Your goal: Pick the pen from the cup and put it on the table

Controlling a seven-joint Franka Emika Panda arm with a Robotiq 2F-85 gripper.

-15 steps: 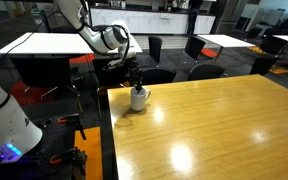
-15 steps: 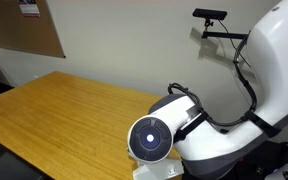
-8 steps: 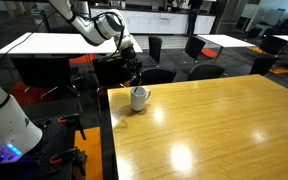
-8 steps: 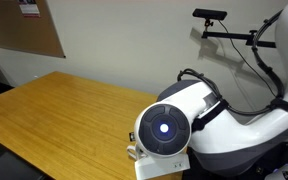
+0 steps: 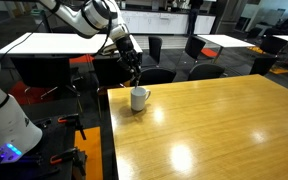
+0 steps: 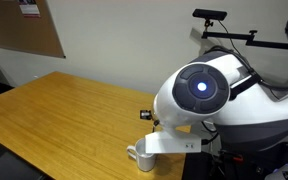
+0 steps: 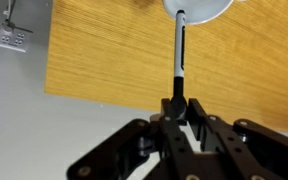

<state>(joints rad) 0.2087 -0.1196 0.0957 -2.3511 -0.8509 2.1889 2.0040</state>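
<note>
The white mug (image 5: 139,98) stands near the far left corner of the yellowish wood table (image 5: 204,130). My gripper (image 5: 133,68) hangs just above it. In the wrist view my gripper (image 7: 177,108) is shut on the upper end of the thin grey and black pen (image 7: 180,55). The pen points down at the mug (image 7: 197,5), with its tip at or just inside the rim, above the table (image 7: 104,50). In an exterior view the arm's body covers much of the right side and only part of the mug (image 6: 144,157) shows on the table (image 6: 54,110).
White-topped tables (image 5: 54,42) and black chairs (image 5: 159,72) stand behind the wood table. The mug sits close to the table's edge, with grey floor (image 7: 14,95) beyond. A camera on a stand (image 6: 209,15) is behind the arm.
My gripper has risen above the mug with the pen in it, so the pen has come up out of the mug. The mug has not moved.
</note>
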